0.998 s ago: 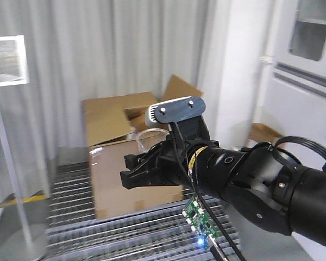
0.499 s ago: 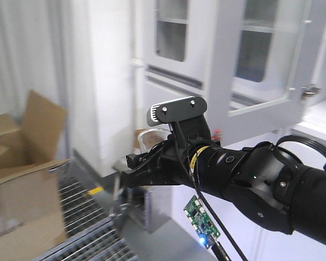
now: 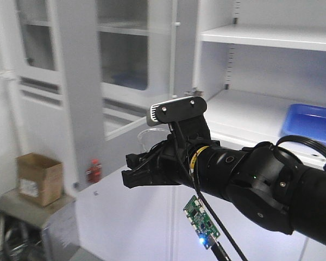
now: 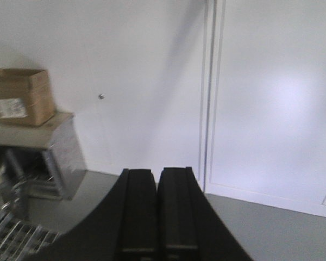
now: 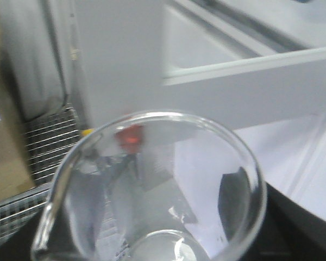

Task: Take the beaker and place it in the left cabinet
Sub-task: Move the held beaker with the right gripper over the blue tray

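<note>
Currently the right gripper (image 3: 133,169) is holding the small clear glass beaker with a pouring lip (image 3: 151,137). The black fingers are closing on its lower wall, and the rim is standing upright just above them. In the right wrist view the beaker is filling the frame and is showing no contents. The left gripper (image 4: 156,187) is carrying nothing, and its two black pads are pressing flat against each other.

Over the last second the background beyond the fingers has been sweeping from cardboard cartons and a curtain to cabinetry, while the arm is keeping one pose. Judging from this, the base is turning, not the arm.

A grey-framed glazed door (image 3: 125,49) is now hanging just beyond the fingertips. Further off, on the wrist side of the fingers, the large pale grey-white cabinet (image 3: 244,106) is presenting an open flat shelf, with a blue rectangular tray (image 3: 309,124) lying on it. Transport is therefore appearing close to complete, and the reach onto the shelf is remaining to be done.
</note>
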`<state>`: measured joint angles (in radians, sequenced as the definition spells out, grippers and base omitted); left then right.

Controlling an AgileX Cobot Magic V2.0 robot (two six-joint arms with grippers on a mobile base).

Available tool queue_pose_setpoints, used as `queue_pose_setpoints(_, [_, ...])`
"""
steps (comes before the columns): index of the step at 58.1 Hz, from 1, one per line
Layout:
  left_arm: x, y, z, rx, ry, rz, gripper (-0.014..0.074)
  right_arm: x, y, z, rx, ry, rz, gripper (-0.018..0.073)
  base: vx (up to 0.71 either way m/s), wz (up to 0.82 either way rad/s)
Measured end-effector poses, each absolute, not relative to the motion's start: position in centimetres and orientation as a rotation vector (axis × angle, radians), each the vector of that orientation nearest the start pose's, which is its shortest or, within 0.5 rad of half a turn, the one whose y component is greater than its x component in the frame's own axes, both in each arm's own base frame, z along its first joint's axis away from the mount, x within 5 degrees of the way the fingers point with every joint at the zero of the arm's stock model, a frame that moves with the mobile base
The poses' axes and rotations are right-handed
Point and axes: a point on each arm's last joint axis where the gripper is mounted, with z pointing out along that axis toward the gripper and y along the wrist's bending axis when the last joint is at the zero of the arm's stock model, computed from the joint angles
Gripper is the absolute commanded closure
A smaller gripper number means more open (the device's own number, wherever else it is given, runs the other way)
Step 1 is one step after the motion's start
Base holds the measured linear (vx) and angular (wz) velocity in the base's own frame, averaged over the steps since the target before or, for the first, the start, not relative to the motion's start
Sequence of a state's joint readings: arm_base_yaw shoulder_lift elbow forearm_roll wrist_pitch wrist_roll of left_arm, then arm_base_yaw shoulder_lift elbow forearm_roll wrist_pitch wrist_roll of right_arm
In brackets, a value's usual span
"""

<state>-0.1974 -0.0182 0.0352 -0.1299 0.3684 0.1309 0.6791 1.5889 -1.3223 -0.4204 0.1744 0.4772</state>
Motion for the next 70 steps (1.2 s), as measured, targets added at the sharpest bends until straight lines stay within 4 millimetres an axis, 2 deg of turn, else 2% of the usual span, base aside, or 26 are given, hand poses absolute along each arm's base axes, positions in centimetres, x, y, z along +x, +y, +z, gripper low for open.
queue_pose_setpoints(37, [5.06,-1.45,16.95,0.225,1.856,-0.173,0.0603,29.97,23.36,35.13,-0.54,1.856,0.432,0.055,0.18,-0.52])
queue_pose_setpoints(70, [5.06,-1.45,16.95,0.225,1.856,-0.173,0.0603,29.97,23.36,35.13,-0.54,1.856,0.432,0.055,0.16,-0.22])
